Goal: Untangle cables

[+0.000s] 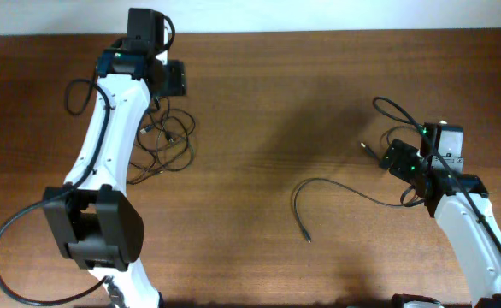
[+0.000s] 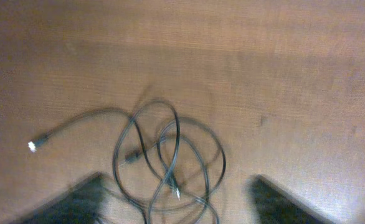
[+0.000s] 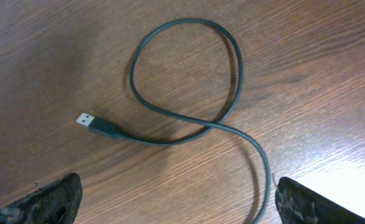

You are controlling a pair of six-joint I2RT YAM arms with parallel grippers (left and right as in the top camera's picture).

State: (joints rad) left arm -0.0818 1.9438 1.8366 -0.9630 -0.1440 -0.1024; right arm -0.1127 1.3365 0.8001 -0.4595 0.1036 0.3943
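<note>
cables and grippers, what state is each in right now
cable bundle, tangled, loops overlapping
separated usb cable, apart from the bundle, one loop crossing itself
left gripper, open, gripping nothing
right gripper, open, gripping nothing

Warm light, soft shadows overhead, left wrist view blurred, right wrist sharp with corner glare.

1. No word, label, brand name, number or sign is showing legibly anywhere in the overhead view.
2. The two wrist views are likewise showing no marking that can be read.
</note>
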